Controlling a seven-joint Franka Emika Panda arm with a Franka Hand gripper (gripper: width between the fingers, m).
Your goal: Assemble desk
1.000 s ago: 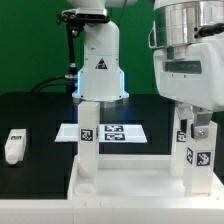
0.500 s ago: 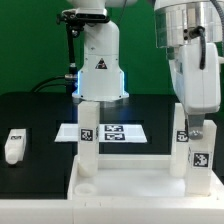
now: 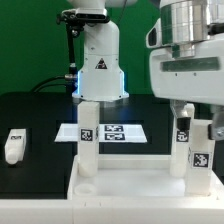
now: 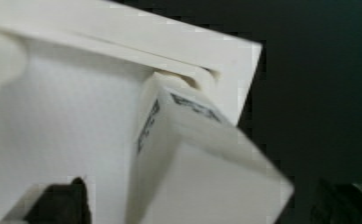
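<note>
Outside, the desk top [image 3: 120,182] lies on the black table [image 3: 30,115] with three legs upright in its corners; the gripper [image 3: 193,128] straddles a right leg [image 3: 196,150], fingers spread, released. Up close, that leg [image 4: 196,150] stands between parted fingertips [image 4: 62,198].

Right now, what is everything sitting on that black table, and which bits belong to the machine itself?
Desk top: one, white tray with raised rim, at the front of the table.
Standing legs: three, white with black-and-white tags, upright in the top's corners: one toward the exterior view's left, two toward its right.
Loose leg: one, white, lying flat on the table at the exterior view's left.
Marker board: one, flat white with tags, behind the desk top.
Table: one, black.
Robot base: one, white, at the back.
Gripper: one, white and silver, open around a right-side leg.
</note>
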